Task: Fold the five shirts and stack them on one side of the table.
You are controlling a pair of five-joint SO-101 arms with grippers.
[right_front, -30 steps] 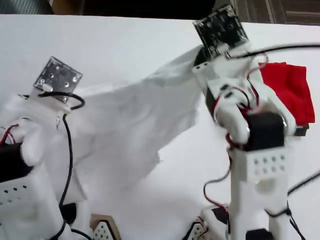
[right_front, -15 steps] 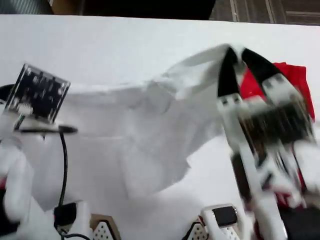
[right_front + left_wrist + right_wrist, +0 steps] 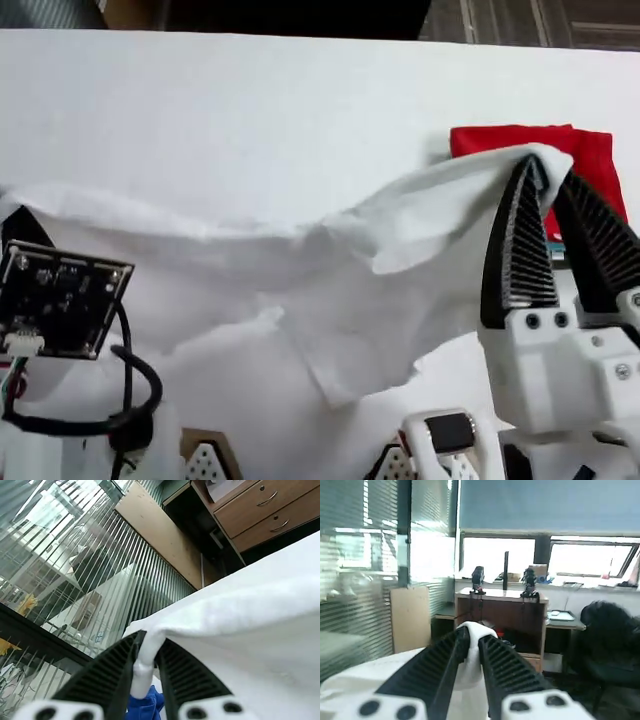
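Over the middle of the white tabletop (image 3: 250,100) hangs the big white cotton shirt (image 3: 330,270), strung between both arms. The left fingers (image 3: 112,667) are pinched on one bunched edge, the right fingers (image 3: 515,250) clamped on the other. Both bites look thin, so I'd guess a hard tug pops a corner loose, or the cloth drags across the folded red shirt (image 3: 590,160) just behind. Its long axis runs left to right, with the loose body drooping toward the arms' bases.

The right gripper (image 3: 545,180) is pointing up and away from its wrist, its black jaws pinching a fold of the white shirt (image 3: 350,300) at their tips. The left gripper (image 3: 147,639) is likewise clamping another edge.
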